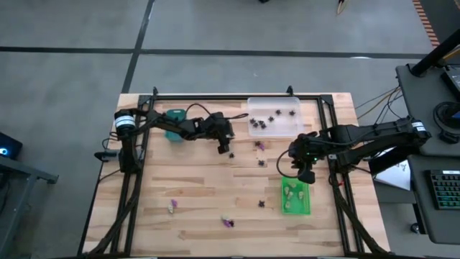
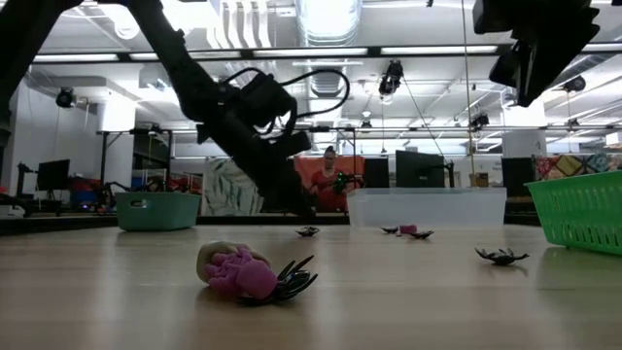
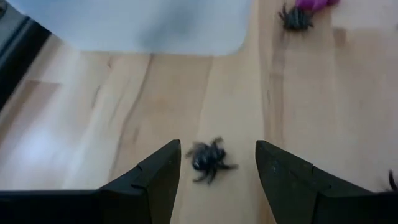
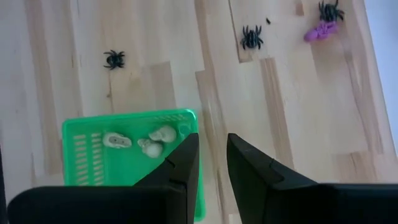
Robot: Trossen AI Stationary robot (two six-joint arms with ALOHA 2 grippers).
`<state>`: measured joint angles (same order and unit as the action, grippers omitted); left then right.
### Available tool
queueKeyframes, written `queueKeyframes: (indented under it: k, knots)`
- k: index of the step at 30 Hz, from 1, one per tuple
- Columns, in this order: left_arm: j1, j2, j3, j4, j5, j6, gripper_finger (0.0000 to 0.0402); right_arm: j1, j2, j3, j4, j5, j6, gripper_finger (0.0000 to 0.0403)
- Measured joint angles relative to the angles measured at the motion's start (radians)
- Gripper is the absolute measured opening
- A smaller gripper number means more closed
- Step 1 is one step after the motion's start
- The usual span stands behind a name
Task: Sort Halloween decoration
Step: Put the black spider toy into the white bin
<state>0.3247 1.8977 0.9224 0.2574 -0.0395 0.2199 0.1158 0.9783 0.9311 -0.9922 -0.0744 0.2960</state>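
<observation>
While my left hand point(image 3: 215, 171) sits low over the table point(image 1: 201, 194), its fingers stand wide apart with a black spider point(image 3: 209, 160) lying on the wood between them, not yet gripped. In the high view that hand point(image 1: 224, 147) is just in front of the clear tray point(image 1: 274, 116), near its left end, and the teal tray point(image 1: 172, 124) lies behind the arm at the table's far left.

My right hand point(image 4: 211, 163) hangs above the table near the top edge of the green tray point(image 4: 134, 152); its fingers are drawn to a narrow gap and I see nothing between them. From above, that hand point(image 1: 305, 167) hovers just beyond the green tray point(image 1: 295, 198).

I count about five pale cream-green skulls point(image 4: 140, 142) in the green tray. The clear tray holds several black spiders point(image 1: 263, 121).

Loose on the wood are more pieces: a purple trinket point(image 1: 259, 144) with a black spider point(image 1: 261, 162) a little nearer, another black one point(image 1: 261, 203) left of the green tray, a pale and purple bit point(image 1: 172, 206) towards the front left, and a purple and black cluster point(image 1: 227, 222) near the front edge. The low view shows that cluster point(image 2: 248, 272) close up, a purple piece against a pale one with black legs beside it.
</observation>
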Motion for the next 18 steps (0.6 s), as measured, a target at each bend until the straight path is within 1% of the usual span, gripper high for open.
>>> queueKeyframes:
  k: [7,12,16,18]
  knots:
    - [0.005,0.002,-0.087,0.168,0.0,-0.038,0.0191,0.0,0.0,0.0,0.015,0.024,-0.008,0.0073]
    - [0.004,0.003,-0.095,0.189,0.0,-0.045,0.0191,0.0,0.0,0.0,0.019,0.026,-0.008,0.0073]
    - [0.005,0.042,-0.099,0.272,0.003,-0.059,0.0191,0.0,0.0,0.0,0.031,0.025,-0.008,0.0073]
    - [0.005,0.061,-0.099,0.272,-0.025,-0.061,0.0191,0.0,0.0,0.0,0.033,0.025,-0.008,0.0073]
